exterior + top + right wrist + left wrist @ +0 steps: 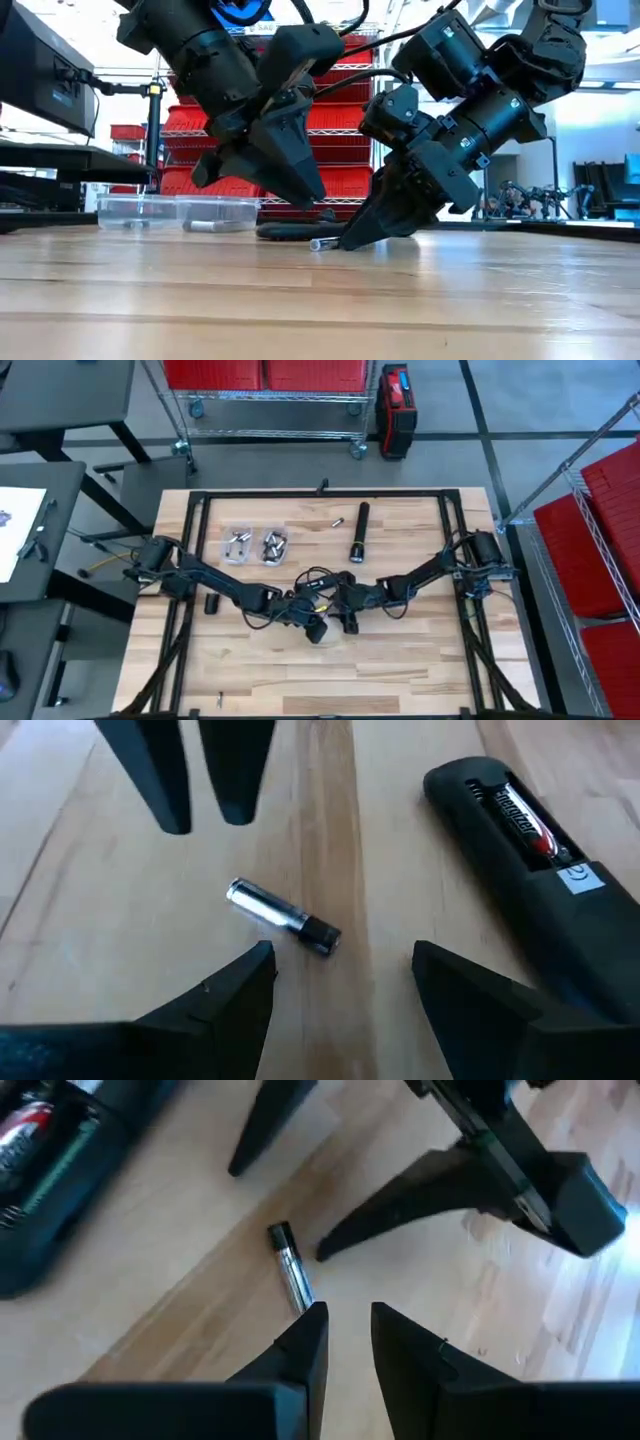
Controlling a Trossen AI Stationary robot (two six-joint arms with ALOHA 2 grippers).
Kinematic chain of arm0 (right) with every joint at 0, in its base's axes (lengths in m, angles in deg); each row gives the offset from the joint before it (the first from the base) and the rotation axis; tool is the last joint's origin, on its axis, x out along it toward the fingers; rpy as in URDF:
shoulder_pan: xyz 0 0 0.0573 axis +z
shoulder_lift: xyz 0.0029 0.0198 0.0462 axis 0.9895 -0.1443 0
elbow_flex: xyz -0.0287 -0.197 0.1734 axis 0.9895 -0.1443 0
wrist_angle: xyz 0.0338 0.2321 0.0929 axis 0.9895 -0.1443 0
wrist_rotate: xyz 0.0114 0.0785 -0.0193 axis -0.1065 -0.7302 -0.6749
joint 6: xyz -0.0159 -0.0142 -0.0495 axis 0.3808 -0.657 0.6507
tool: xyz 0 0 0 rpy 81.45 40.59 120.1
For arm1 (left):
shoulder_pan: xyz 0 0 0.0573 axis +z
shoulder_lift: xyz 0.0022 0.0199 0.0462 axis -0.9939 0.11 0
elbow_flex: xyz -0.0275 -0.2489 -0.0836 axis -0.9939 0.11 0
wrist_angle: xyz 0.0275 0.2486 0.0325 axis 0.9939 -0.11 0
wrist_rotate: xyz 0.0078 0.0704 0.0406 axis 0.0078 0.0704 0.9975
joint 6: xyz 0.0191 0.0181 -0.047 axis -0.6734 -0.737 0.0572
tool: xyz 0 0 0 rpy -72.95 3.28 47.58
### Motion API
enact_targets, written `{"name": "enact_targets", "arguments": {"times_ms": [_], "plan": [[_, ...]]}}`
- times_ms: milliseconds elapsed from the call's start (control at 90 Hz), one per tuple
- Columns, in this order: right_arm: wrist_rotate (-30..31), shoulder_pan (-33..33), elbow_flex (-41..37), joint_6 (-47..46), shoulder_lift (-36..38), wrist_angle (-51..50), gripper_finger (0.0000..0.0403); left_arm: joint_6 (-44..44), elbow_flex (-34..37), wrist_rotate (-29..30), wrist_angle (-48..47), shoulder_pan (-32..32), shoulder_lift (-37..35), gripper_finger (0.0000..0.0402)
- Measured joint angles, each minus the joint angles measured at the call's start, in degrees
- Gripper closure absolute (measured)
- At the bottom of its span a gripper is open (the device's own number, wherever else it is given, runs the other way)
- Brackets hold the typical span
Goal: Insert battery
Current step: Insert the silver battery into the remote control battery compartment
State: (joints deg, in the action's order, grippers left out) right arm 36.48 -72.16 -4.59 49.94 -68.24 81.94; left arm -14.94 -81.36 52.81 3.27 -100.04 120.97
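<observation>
Dark fingers [240, 995] of the right gripper [340, 985] are spreading wide at the bottom of the right wrist frame, bracketing the battery [283, 916] lying loose on the wooden table [60, 920], seemingly readying to pinch it. At upper right, the open remote [535, 870] is showing one cell already seated. Across the left wrist view, the left gripper [348, 1342] is hovering nearly closed and empty, near the battery's end. Only the low view [322, 243] is showing the right gripper's fingertips almost touching the table.

Grey tiled floor [440, 460], wire shelving [265, 405] with red bins [262, 372].
</observation>
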Motion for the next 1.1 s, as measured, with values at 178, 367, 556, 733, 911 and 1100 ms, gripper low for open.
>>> {"name": "enact_targets", "arguments": {"times_ms": [178, 367, 556, 733, 911, 1100], "plan": [[-0.04, 0.00, 0.02, 0.12, 0.29, 0.01, 0.0175, 0.30, 0.00, 0.04, -0.47, 0.49, 0.00, 0.0342], [-0.21, 0.02, 0.04, 0.20, 0.39, -0.31, 0.0175, 0.84, -0.09, 0.24, -1.84, 1.27, 1.75, 0.0342], [-0.33, 0.02, 0.20, -0.48, 0.59, -3.08, 0.0175, -0.21, -0.15, 0.18, -3.23, 2.42, 3.41, 0.0342], [-0.44, 0.04, 0.31, -0.46, 0.72, -4.80, 0.0175, -1.28, -0.20, -0.01, -4.58, 3.24, 4.29, 0.0342], [-0.48, 0.07, 0.24, -0.46, 0.72, -4.72, 0.0175, -7.33, -0.20, -0.02, -4.30, 3.31, 4.29, 0.0342], [-0.52, 0.08, 0.18, -0.42, 1.06, -5.13, 0.0175, -23.92, -2.87, -1.51, -6.01, 3.48, 4.35, 0.0342]]}}
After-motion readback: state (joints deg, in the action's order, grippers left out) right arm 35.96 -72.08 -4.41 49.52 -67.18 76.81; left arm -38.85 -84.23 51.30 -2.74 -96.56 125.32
